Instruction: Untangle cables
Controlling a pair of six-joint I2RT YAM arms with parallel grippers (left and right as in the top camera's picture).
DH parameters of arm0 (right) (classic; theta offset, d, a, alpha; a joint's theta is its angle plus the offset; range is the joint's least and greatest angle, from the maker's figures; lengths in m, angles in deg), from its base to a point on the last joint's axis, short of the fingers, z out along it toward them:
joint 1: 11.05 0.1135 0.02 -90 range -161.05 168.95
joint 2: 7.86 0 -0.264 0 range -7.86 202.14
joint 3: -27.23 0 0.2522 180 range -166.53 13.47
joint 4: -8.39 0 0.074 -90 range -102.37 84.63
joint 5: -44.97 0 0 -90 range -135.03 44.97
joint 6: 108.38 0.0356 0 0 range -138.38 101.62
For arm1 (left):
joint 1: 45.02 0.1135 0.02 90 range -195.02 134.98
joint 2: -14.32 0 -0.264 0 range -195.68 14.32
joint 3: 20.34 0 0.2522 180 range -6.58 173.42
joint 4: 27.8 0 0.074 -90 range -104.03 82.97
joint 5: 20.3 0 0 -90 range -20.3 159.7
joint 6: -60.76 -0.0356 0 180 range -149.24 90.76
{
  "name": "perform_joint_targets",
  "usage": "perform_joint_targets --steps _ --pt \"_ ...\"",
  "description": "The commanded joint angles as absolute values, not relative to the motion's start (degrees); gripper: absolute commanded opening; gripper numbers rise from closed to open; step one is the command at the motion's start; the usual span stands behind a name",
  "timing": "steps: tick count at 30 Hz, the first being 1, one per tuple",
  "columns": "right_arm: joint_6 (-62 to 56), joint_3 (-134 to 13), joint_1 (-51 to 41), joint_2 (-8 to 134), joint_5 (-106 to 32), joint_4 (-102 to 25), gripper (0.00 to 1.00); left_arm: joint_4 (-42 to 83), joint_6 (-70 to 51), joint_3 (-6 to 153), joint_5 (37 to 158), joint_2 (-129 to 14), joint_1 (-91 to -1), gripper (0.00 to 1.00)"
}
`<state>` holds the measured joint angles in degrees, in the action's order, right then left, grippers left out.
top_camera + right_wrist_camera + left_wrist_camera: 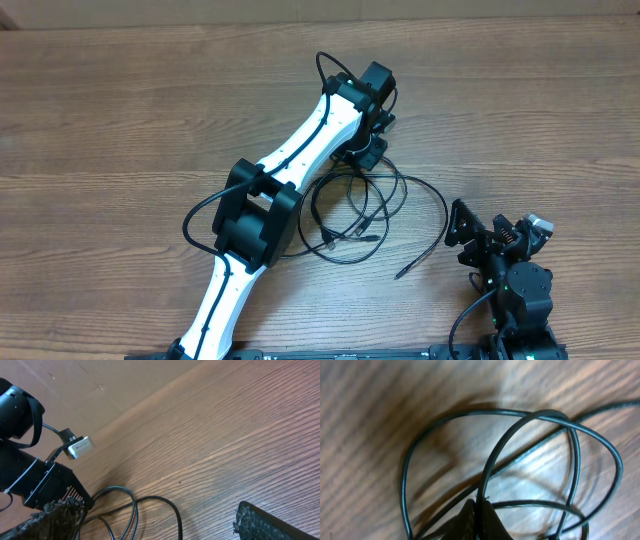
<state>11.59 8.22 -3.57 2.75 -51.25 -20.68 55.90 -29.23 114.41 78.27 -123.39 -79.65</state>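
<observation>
The cables (352,215) are thin black cords lying in overlapping loops on the wooden table (120,120), just right of centre. One loose end (400,272) trails toward the right. My left gripper (367,152) reaches down at the top edge of the tangle. In the left wrist view its dark fingertips (492,520) are pressed together with one cable strand (492,460) pinched between them, and the other loops (600,445) fan out beyond. My right gripper (462,232) sits low at the right, open, beside the tangle. Nothing is between its fingers (257,522).
The left arm's white link (300,150) and black joint (255,210) cross above the tangle's left side. In the right wrist view, black cord loops (131,502) lie on the wood by my black left gripper with its silver wrist camera.
</observation>
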Motion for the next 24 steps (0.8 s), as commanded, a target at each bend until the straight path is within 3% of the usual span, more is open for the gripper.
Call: perform_joint_targets --steps 1,12,24 --pt "11.5 7.8 -3.8 2.5 -51.5 -20.5 1.0 59.2 -29.2 117.8 78.5 -123.2 -79.7 0.04" --pt "11.5 7.8 -3.8 2.5 -51.5 -20.5 1.0 80.1 -29.2 152.6 72.2 -115.7 -78.3 0.04" --pt "11.5 7.8 -3.8 2.5 -51.4 -20.5 1.0 80.3 -27.1 164.4 61.3 -96.5 -78.4 0.04"
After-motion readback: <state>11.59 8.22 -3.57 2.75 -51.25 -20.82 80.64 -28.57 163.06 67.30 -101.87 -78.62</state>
